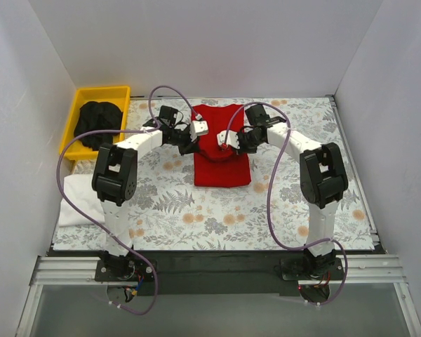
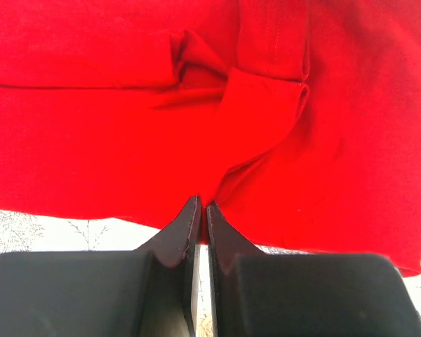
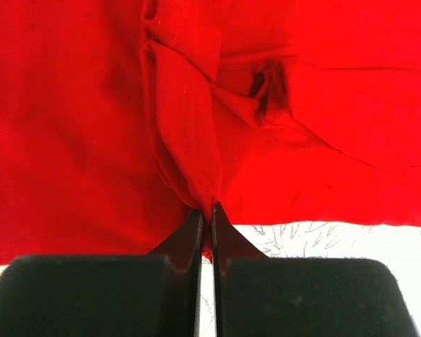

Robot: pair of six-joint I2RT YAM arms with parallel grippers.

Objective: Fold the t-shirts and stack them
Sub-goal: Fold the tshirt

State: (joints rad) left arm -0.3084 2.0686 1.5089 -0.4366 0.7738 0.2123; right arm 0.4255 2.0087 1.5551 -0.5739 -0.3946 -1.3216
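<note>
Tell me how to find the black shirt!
At the far left corner of the floral-covered table sits a yellow bin. The black t-shirt lies bundled inside it. The red t-shirt and the white t-shirt lie out on the table, not in a bin.

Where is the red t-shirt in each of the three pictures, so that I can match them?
Top external: the red t-shirt lies mid-table, slightly toward the far side.
Left wrist: it fills the upper two thirds.
Right wrist: it fills the upper two thirds.
Shared landmark: the floral table cover, showing beside the shirt's edge in every view.
</note>
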